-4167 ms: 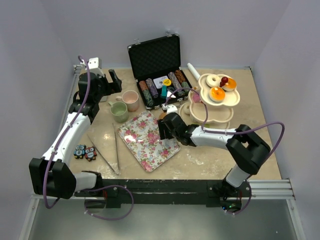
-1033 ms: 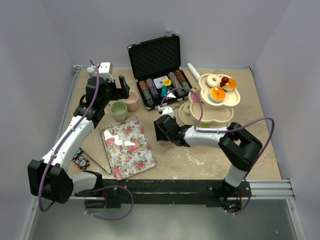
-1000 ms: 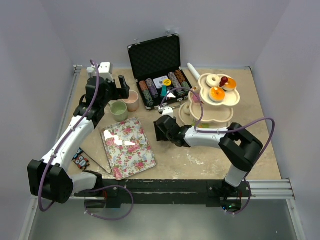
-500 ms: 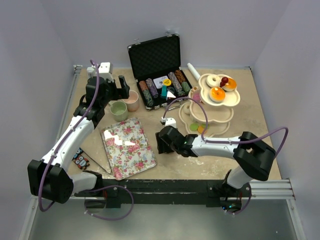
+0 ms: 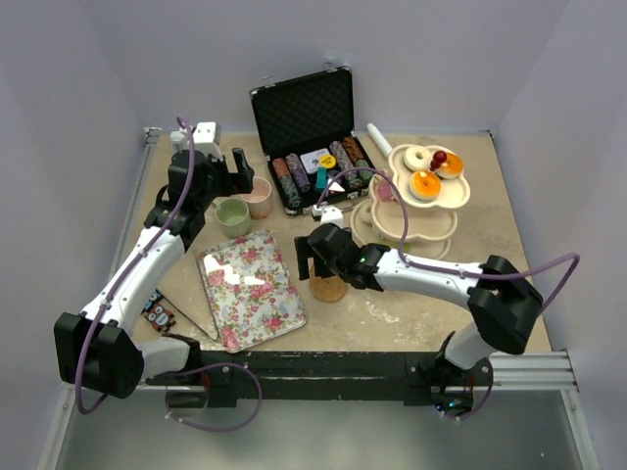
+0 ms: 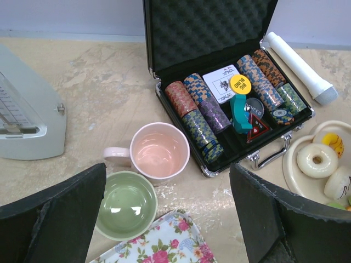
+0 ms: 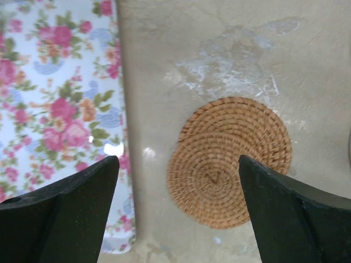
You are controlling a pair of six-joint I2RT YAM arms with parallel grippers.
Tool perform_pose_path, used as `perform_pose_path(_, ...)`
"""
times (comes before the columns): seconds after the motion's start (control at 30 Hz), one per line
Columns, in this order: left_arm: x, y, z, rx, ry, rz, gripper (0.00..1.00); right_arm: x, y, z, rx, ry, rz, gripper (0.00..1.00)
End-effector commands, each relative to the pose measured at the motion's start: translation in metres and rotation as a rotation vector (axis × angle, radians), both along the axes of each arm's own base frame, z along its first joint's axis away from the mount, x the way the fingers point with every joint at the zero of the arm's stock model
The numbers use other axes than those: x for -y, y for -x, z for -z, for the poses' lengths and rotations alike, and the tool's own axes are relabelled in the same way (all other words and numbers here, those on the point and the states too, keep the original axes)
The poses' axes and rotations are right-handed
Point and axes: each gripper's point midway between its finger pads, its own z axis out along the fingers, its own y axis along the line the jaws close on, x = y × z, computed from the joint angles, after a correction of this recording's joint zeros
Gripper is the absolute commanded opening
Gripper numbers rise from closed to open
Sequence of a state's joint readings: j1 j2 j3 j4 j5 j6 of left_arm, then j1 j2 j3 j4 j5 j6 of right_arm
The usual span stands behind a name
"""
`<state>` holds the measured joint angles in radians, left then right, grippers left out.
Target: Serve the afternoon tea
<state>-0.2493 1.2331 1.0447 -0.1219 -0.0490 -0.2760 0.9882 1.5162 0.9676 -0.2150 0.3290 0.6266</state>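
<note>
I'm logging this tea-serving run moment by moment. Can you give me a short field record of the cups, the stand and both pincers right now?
left pincer: open, empty, over the pink cup and green cup
right pincer: open, empty, over a woven coaster
cups: side by side, both empty, just beyond the floral tray
stand: far right, a donut and cakes on the top tier
coaster: bare, right of the tray
</note>
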Motion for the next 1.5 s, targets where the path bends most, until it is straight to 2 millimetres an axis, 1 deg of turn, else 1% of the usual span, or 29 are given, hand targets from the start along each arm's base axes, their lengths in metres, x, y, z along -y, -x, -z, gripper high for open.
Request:
perform_pose_path(0.0,0.0,-0.003,-0.002,0.016,-0.014,0.0,0.99,0.009,-0.015,0.022,-0.003,0.111,-0.004,0.98)
perform_pose_path(0.07,0.0,-0.003,-0.001,0.013,-0.016,0.0,0.99,0.008,-0.012,0.026,-0.02,0.112,-0.009,0.98)
perform_pose_path(0.27,0.001,-0.003,-0.001,0.013,-0.013,0.004,0.99,0.017,-0.008,0.037,-0.044,0.136,0.02,0.98)
perform_pose_path(0.37,0.002,-0.003,0.0,0.011,-0.012,0.005,0.99,0.019,-0.002,0.045,-0.067,0.15,0.019,0.98)
perform_pose_path(0.5,0.002,-0.004,0.001,0.009,-0.011,0.008,0.99,0.031,0.001,0.051,-0.07,0.179,0.068,0.98)
perform_pose_path(0.63,0.004,-0.004,0.003,0.002,-0.006,0.015,0.99,0.036,0.003,0.053,-0.072,0.185,0.08,0.98)
perform_pose_path(0.77,0.004,-0.004,0.003,0.0,-0.006,0.017,0.99,0.034,0.013,0.063,-0.103,0.195,0.063,0.98)
perform_pose_path(0.83,0.004,-0.004,0.004,0.0,-0.006,0.017,0.99,0.031,0.018,0.064,-0.115,0.184,0.047,0.98)
perform_pose_path(0.97,0.005,-0.004,0.003,0.001,-0.003,0.019,0.99,0.025,0.024,0.061,-0.124,0.148,0.031,0.98)
perform_pose_path(1.1,0.005,-0.004,0.003,0.001,-0.003,0.019,0.99,0.03,0.026,0.065,-0.132,0.16,0.044,0.98)
perform_pose_path(1.13,0.005,-0.004,0.003,0.001,-0.004,0.018,0.99,0.031,0.026,0.064,-0.13,0.157,0.051,0.98)
perform_pose_path(1.23,0.005,-0.004,0.003,0.001,-0.003,0.019,0.99,0.025,0.03,0.052,-0.124,0.1,0.031,0.98)
perform_pose_path(1.3,0.005,-0.004,0.003,0.001,-0.003,0.021,0.99,0.017,0.032,0.037,-0.114,0.03,0.003,0.97)
perform_pose_path(1.33,0.006,-0.004,0.004,-0.001,-0.003,0.022,0.99,0.014,0.035,0.033,-0.117,0.004,-0.008,0.96)
perform_pose_path(1.4,0.006,-0.003,0.002,0.002,-0.002,0.022,0.99,0.014,0.037,0.028,-0.118,-0.024,-0.01,0.94)
perform_pose_path(1.47,0.005,-0.003,0.002,0.002,-0.002,0.021,0.99,0.015,0.042,0.032,-0.134,-0.027,-0.02,0.92)
